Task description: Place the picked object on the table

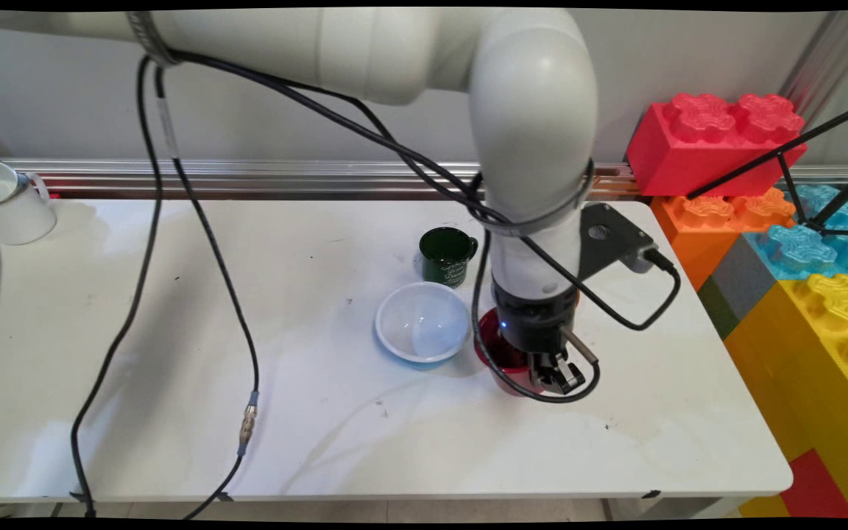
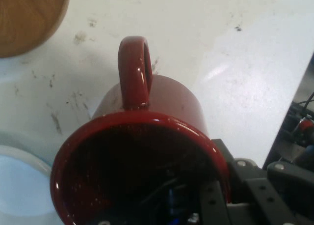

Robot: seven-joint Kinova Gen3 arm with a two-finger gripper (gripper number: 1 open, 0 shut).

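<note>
A dark red mug (image 1: 496, 355) hangs from my gripper just over the white table (image 1: 174, 331), right of a white bowl (image 1: 422, 322). My gripper (image 1: 556, 377) points down at the mug's right rim. In the hand view the red mug (image 2: 162, 104) fills the middle, its handle (image 2: 133, 70) pointing to the picture's top. My gripper (image 2: 223, 188) straddles the rim at the lower right, one finger inside and one outside, shut on the wall. A dark green mug (image 1: 446, 255) stands just behind the bowl.
A white mug (image 1: 8, 202) sits at the table's far left corner. Big toy bricks (image 1: 785, 243) are stacked off the right edge. Black cables (image 1: 196, 294) hang over the left half. A round wooden disc (image 2: 24, 18) and the bowl's rim (image 2: 17, 178) show beside the mug.
</note>
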